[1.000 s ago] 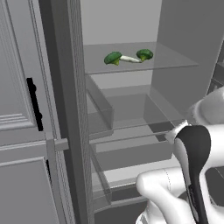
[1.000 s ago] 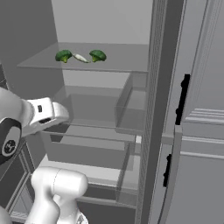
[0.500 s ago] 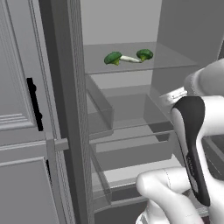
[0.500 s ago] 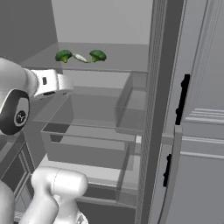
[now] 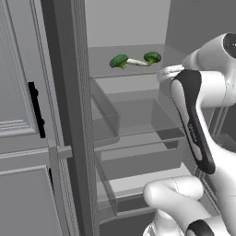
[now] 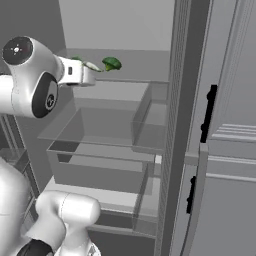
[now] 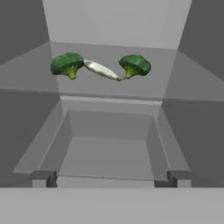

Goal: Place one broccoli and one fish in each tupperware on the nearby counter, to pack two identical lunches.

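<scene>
Two broccoli (image 7: 66,64) heads flanking a pale fish (image 7: 101,70) – perhaps touching – on fridge shelf (image 7: 109,89), gripper (image 7: 111,178) fingers spread, empty.

A glass shelf (image 7: 175,87) carries two broccoli (image 7: 67,64) (image 7: 134,65) flanking a fish (image 7: 101,70).

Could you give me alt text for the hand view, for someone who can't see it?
Two green broccoli heads, left and right, lie on a grey fridge shelf with a pale fish between them. Below it sits a clear drawer. The open end effector shows its fingertips at the bottom.
</scene>
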